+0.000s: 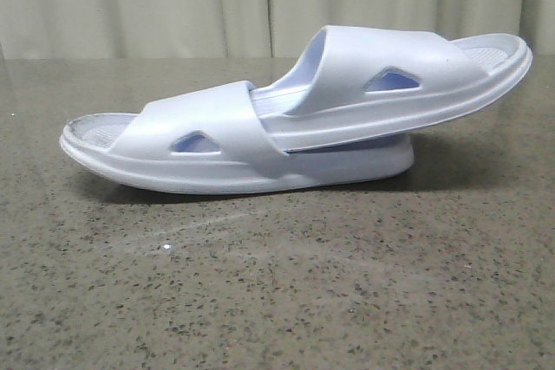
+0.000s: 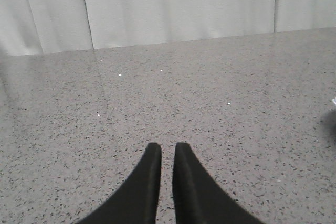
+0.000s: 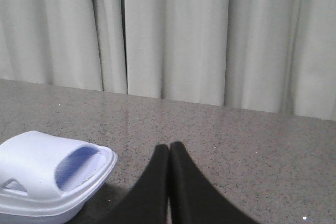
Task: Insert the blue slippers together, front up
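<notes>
Slippers look pretty much nested already: the upper slipper has its heel end pushed under the strap of the lower slipper, both lying on the speckled table in the front view. Left gripper hangs over bare tabletop, fingers nearly closed with just a thin gap, holding nothing. Right gripper is pinched closed and empty, just beside the top slipper's end. I'd guess only a final check remains, maybe a small push deeper.

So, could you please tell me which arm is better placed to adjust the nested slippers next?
Probably the right. Its shut claw has the upper slipper close beside it, while the left claw, nearly shut, faces mostly bare table.
</notes>
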`<state>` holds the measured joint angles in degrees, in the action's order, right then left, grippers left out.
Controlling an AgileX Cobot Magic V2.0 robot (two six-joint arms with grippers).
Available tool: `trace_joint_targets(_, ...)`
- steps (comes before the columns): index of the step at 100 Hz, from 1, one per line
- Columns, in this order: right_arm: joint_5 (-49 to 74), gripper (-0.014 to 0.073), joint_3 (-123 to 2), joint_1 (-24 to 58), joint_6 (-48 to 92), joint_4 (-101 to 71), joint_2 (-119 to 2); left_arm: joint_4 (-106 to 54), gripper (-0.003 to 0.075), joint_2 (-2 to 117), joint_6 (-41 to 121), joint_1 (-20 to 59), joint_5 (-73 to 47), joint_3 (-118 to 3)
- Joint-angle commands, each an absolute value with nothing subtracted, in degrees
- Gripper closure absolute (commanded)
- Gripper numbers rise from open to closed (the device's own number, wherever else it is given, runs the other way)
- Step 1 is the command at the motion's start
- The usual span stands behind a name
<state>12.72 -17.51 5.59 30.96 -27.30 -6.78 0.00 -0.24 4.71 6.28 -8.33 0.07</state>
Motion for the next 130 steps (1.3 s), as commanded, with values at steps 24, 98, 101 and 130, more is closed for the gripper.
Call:
trace_joint_targets(24, 8.4, 0.0701, -18.9, 5.3, 31.6, -27.2, -7.3, -0.7, 0.0705, -1.9, 4.1, 6.1, -3.6, 0.7)
trace_joint_targets(98, 9.3, 0.0701, -16.0, 5.3, 14.7, -12.3, -7.3, -0.7, 0.0704, -1.9, 4.1, 6.1, -3.6, 0.7)
trace_joint_targets(101, 9.3, 0.0701, -15.4, 5.3, 8.0, -8.1, -7.3, -0.7, 0.0704, -1.9, 4.1, 6.1, -3.6, 0.7)
trace_joint_targets(130, 5.8, 0.0701, -8.8, 4.3, -3.6, 3.0, -4.3, -0.7, 0.0704, -1.9, 4.1, 6.1, -3.6, 0.7)
